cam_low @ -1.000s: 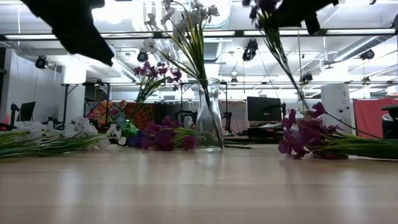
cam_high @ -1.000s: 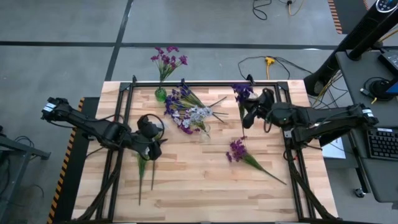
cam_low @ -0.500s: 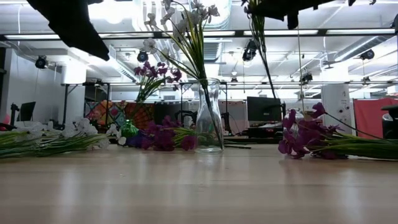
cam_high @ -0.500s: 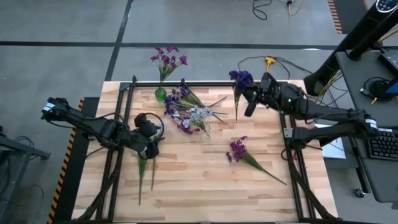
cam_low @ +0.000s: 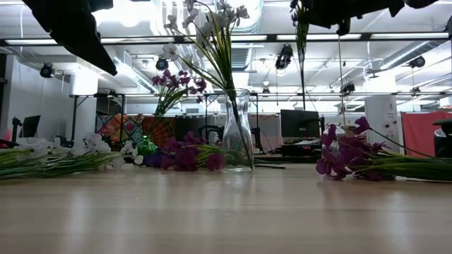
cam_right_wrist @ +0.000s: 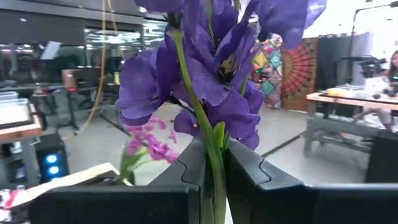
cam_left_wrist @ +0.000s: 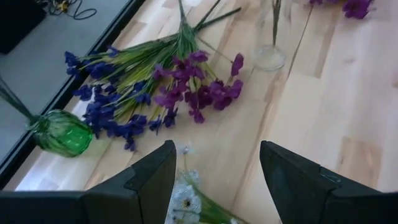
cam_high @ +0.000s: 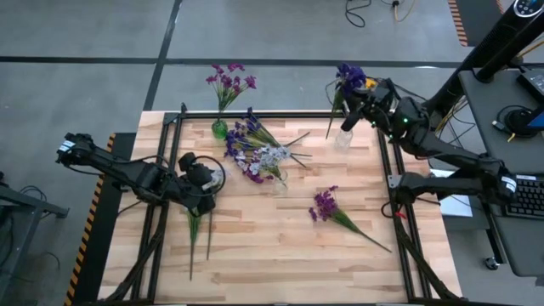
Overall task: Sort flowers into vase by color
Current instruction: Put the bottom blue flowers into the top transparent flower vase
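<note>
My right gripper (cam_high: 348,92) is raised over the table's far right corner, shut on a blue-violet flower (cam_right_wrist: 211,74). My left gripper (cam_left_wrist: 214,186) hangs open above white flowers (cam_left_wrist: 186,206) that lie on the table's left part, stems (cam_high: 194,234) toward the near edge. A clear vase (cam_low: 237,137) with white flowers stands mid-table. A green vase (cam_high: 219,129) with magenta flowers stands at the far edge. Between them, a pile of blue-violet and magenta flowers (cam_high: 246,144) lies flat. A single magenta flower (cam_high: 325,204) lies on the right. My right gripper pinches the flower's green stem (cam_right_wrist: 212,163) between its two fingers, just below the blossoms. The fingers reach about level, toward the table's far left, and lie across the stem. The flower is lifted clear, blossoms up, with its stem (cam_low: 303,49) hanging below the fingers.
A small clear glass thing (cam_high: 342,138) stands near the far right corner. Dark frame rails (cam_high: 166,161) run along the table's left, right and far sides. Cables and a yellow plug (cam_high: 367,83) lie on the floor past the far edge. Bare wood (cam_high: 272,255) fills the near half.
My right gripper has swung toward the far edge and risen, staying shut on the blue-violet flower. The flower went with it, from over the table's far right part to past the far edge. Its stem hangs straighter now.
</note>
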`<state>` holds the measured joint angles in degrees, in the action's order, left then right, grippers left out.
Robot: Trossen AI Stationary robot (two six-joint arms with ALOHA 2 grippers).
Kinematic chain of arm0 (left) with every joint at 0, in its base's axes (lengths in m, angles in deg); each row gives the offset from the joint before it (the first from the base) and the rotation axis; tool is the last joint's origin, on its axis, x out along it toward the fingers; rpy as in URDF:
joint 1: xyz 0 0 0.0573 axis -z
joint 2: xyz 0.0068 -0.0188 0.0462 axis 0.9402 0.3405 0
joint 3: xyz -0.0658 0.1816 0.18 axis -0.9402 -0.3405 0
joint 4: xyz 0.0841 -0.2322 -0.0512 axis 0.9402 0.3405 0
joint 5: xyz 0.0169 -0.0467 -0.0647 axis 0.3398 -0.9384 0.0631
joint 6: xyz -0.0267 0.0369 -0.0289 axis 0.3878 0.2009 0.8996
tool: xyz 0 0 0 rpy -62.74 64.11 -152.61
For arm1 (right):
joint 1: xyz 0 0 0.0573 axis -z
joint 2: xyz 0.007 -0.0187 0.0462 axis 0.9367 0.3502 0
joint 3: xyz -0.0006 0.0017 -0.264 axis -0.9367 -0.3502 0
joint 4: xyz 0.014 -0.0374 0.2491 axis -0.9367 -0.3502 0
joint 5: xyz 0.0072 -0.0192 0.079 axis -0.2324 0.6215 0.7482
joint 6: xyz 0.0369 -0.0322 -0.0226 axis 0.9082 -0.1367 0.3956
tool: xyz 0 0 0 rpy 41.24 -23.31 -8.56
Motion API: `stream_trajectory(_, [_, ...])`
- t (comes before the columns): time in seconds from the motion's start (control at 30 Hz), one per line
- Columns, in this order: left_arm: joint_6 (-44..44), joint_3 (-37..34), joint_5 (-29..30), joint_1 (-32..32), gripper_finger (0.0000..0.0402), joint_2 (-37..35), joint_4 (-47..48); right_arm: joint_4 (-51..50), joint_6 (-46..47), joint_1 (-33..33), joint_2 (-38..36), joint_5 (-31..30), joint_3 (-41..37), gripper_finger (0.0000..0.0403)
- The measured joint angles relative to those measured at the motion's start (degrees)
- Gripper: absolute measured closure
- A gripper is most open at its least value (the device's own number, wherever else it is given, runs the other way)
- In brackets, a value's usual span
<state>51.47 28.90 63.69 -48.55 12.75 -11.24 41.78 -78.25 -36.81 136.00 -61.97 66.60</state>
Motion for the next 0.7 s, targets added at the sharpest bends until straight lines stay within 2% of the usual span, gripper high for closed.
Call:
stream_trajectory(0.2, [0.5, 0.0, 0.0, 0.0, 0.0186, 0.0, 1.1, 3.7, 0.5, 3.3, -2.1, 0.0, -3.9, 0.0369])
stream_trajectory(0.5, [3.1, 0.0, 0.0, 0.0, 0.0186, 0.0, 3.3, 3.9, 0.6, 5.5, -9.7, -0.7, -9.5, 0.0369])
stream_trajectory(0.7, [3.4, 0.0, 0.2, 0.0, 0.0186, 0.0, 3.3, 3.8, -2.8, 5.5, -13.6, -5.9, -11.2, 0.0369])
